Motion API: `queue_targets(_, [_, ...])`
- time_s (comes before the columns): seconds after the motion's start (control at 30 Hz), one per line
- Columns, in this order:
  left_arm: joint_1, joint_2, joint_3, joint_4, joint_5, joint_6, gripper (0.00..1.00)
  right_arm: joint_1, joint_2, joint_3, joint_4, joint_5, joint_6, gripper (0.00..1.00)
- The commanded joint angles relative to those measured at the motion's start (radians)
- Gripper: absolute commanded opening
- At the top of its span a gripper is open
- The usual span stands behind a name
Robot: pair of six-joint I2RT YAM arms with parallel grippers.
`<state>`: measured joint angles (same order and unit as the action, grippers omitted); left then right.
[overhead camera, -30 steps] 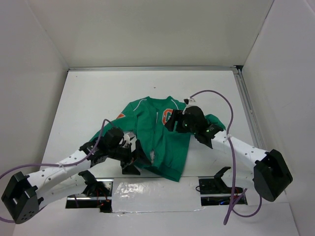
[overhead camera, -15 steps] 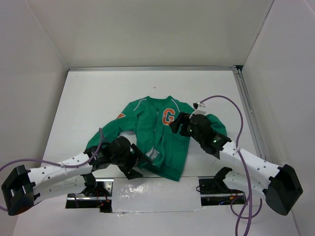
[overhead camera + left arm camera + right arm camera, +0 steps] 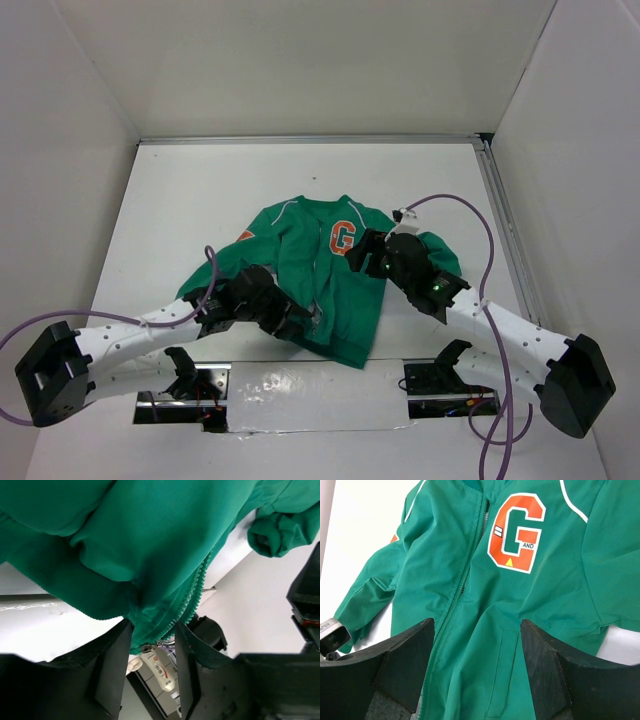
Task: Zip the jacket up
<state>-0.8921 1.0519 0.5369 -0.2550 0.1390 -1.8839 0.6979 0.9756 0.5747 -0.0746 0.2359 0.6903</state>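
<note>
Right now the jacket (image 3: 345,300) lies front-up around the middle of the worktop (image 3: 200,200), collar toward the far edge and hem toward the near edge. The left gripper (image 3: 285,318) is at the hem, close to the near edge. In its wrist view green fabric fills the gap between its two fingers, which are still closing on the hem at the foot of the zipper (image 3: 462,587). The small metal slider (image 3: 161,643) sits right there, between the open fingers, with a run of teeth climbing away from it. The right gripper (image 3: 476,625) hovers over the chest, just below the orange G patch (image 3: 516,532), with its fingers spread wide and nothing between them.

The zip looks undone along most of its length, though the two front edges lie close together higher up, so I cannot be sure how far it is closed.

The step in hand seems to be the left gripper going for the slider while the right one waits. To do it well:

- The right gripper should come to the hem and pull slightly toward the near edge, so the teeth lie straight and taut.
- The left gripper should close squarely on the pull rather than on cloth, then draw straight toward the collar along the line of teeth.
- Any sideways pull is likely to bunch the fabric or jam the slider.
</note>
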Motion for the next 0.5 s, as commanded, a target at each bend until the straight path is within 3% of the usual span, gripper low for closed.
queue_targets(0.0, [0.01, -0.015, 0.003, 0.056, 0.008, 0.017, 0.45, 0.009, 0.001, 0.01, 0.013, 0.034, -0.006, 0.76])
queue_targets(0.13, [0.013, -0.05, 0.011, -0.027, -0.016, -0.006, 0.17, 0.012, 0.015, 0.008, 0.006, 0.045, -0.008, 0.76])
queue_targets(0.17, [0.015, -0.065, 0.009, -0.027, -0.033, 0.003, 0.01, 0.012, 0.015, 0.005, 0.007, 0.043, -0.008, 0.76])
queue_targets(0.33, [0.016, -0.056, 0.005, -0.039, -0.073, 0.037, 0.0, 0.012, 0.023, 0.001, 0.038, -0.004, -0.086, 0.76])
queue_targets(0.47, [0.042, 0.017, 0.003, -0.104, -0.088, 0.049, 0.0, 0.012, 0.142, 0.065, -0.01, -0.02, -0.13, 0.75])
